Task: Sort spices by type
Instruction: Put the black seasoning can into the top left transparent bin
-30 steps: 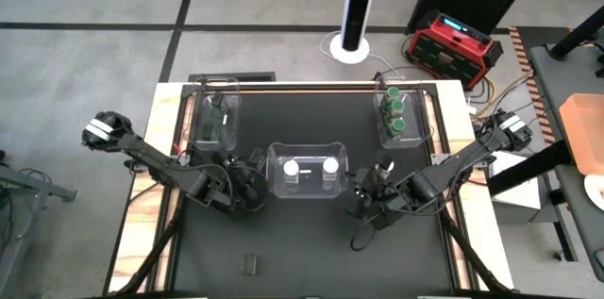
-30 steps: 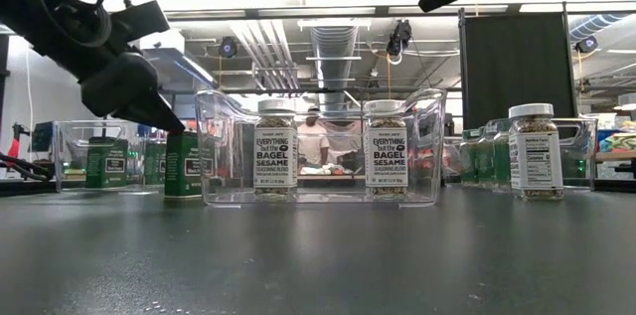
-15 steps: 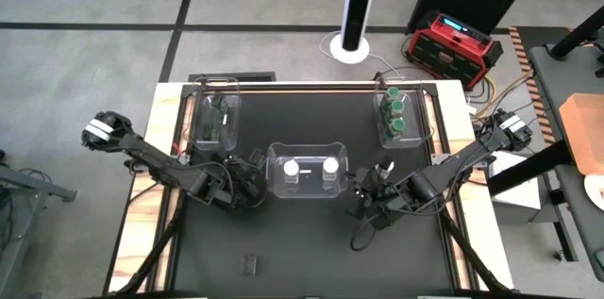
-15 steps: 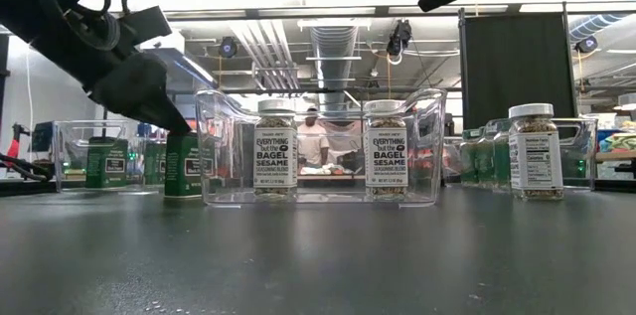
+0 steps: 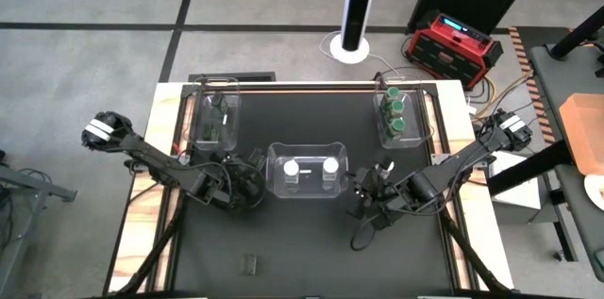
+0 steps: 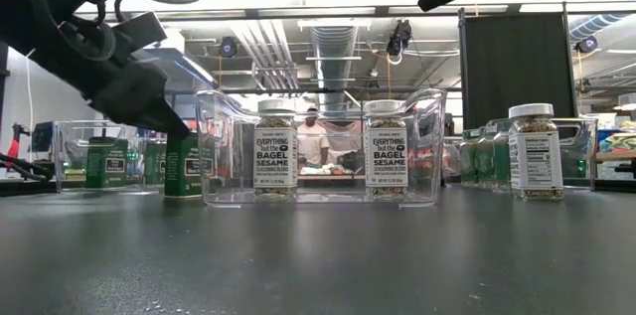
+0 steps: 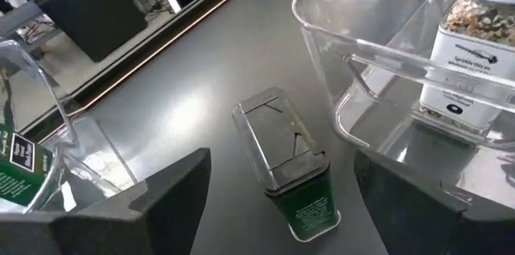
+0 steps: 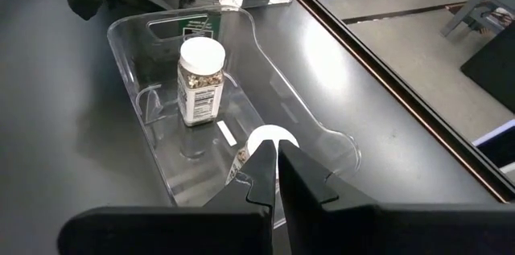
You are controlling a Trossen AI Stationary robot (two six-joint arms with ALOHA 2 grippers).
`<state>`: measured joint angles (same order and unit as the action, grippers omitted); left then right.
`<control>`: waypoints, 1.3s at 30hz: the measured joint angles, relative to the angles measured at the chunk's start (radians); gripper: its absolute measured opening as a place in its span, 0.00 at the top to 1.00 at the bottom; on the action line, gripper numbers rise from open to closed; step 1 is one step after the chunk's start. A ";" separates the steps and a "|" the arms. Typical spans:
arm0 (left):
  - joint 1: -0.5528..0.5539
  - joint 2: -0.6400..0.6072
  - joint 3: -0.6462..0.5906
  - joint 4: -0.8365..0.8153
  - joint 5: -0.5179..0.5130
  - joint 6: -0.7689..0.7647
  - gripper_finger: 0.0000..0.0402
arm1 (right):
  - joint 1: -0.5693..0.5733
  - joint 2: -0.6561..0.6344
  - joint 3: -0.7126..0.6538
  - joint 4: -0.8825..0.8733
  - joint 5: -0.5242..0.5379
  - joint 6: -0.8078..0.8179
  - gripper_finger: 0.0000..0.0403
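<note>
Dark, matte left gripper spread wide above a green rectangular spice tin with a flat metal flip lid, standing upright on the black table just beside the clear plastic middle bin. Inside that bin, two glass sesame jars with white round lids. Right gripper, fingertips pressed together on nothing, near the bin's other side. Green-lidded jars in the far right bin; one white-lidded jar alone on the table.
</note>
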<state>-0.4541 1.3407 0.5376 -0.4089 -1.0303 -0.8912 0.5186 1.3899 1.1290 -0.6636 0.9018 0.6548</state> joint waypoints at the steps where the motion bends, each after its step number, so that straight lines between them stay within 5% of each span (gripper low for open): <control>1: 0.000 0.000 -0.002 0.011 -0.002 0.009 0.28 | 0.000 0.000 0.000 0.000 0.000 0.000 0.98; 39: 0.032 0.000 -0.094 0.209 -0.007 0.045 0.28 | 0.000 0.000 0.000 0.011 0.001 0.000 0.98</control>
<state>-0.4221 1.3407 0.4439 -0.1997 -1.0378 -0.8467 0.5186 1.3899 1.1290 -0.6530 0.9025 0.6548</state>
